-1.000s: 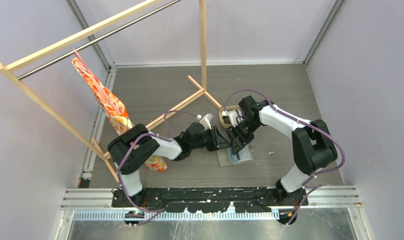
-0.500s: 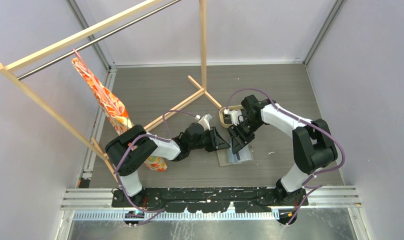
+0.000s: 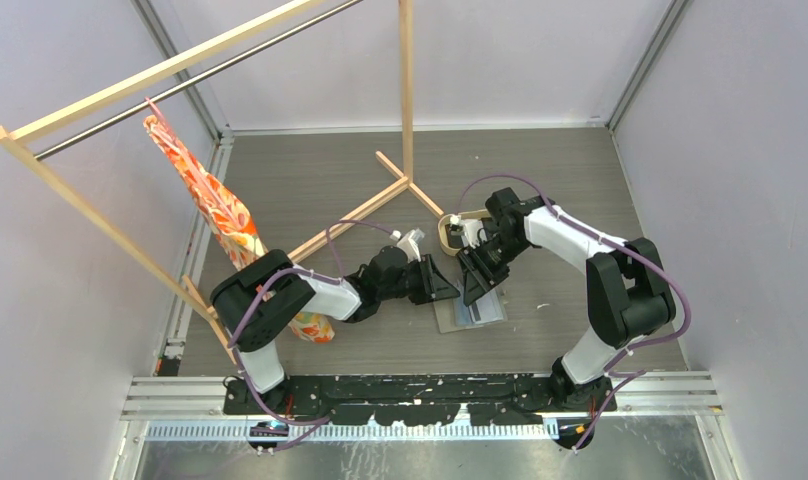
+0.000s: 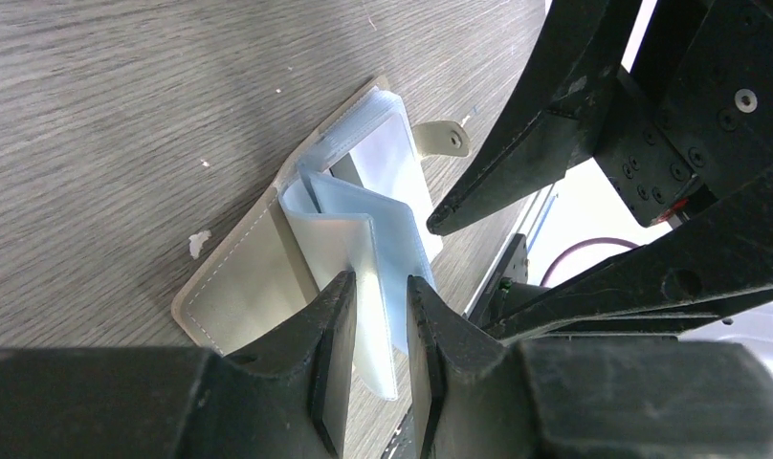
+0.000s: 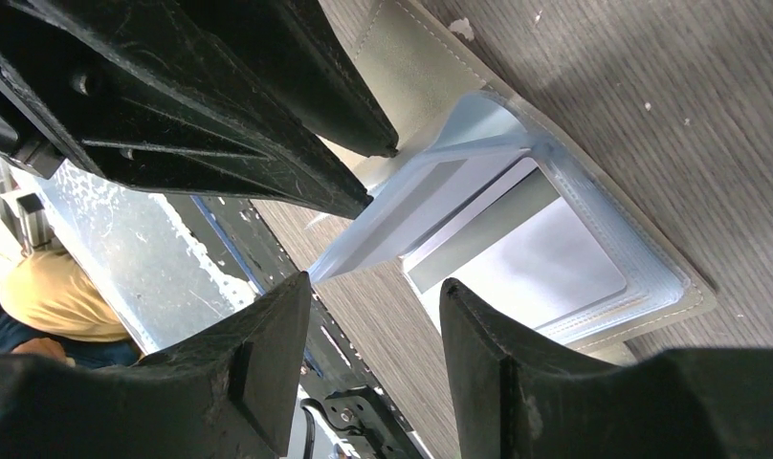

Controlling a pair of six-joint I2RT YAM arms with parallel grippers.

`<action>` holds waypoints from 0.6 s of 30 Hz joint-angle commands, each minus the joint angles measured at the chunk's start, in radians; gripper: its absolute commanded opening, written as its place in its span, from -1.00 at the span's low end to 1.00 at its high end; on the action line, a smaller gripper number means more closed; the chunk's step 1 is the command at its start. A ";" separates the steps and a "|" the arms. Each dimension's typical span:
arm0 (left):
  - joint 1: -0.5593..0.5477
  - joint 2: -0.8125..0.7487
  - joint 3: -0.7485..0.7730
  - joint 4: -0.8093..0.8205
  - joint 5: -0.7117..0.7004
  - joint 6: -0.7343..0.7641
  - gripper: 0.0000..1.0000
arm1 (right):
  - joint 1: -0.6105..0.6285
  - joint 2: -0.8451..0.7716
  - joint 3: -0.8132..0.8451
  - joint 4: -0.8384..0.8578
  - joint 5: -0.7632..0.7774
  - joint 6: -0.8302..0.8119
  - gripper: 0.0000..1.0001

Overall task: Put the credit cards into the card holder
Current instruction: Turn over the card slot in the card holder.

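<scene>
Top external: grey wood-grain table, pale walls, wooden rack at 11 o'clock. Left gripper part open around card holder sleeve; right gripper fingers apart above it.

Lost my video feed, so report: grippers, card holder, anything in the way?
Left gripper part open around a clear sleeve of the card holder, lifted. Right gripper open, empty, just above it. Card holder lies open on the table; nothing blocking.

The left gripper is part open around a clear plastic sleeve of the open card holder, which is lying on the wood-grain table. Its snap tab is sticking out just beside the right gripper's black fingers.
</scene>
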 commanded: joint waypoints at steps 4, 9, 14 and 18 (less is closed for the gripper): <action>0.005 0.013 0.030 0.019 0.025 0.013 -0.46 | 0.000 0.021 0.023 0.024 0.015 0.029 0.16; 0.005 0.012 0.025 0.034 0.025 0.005 -0.46 | 0.006 0.038 0.023 0.037 0.040 0.045 0.17; 0.005 0.015 0.023 0.049 0.032 -0.003 -0.46 | 0.034 0.023 0.017 0.047 0.027 0.046 0.28; 0.005 0.023 0.019 0.069 0.035 -0.013 -0.46 | 0.052 0.032 0.017 0.051 0.030 0.048 0.32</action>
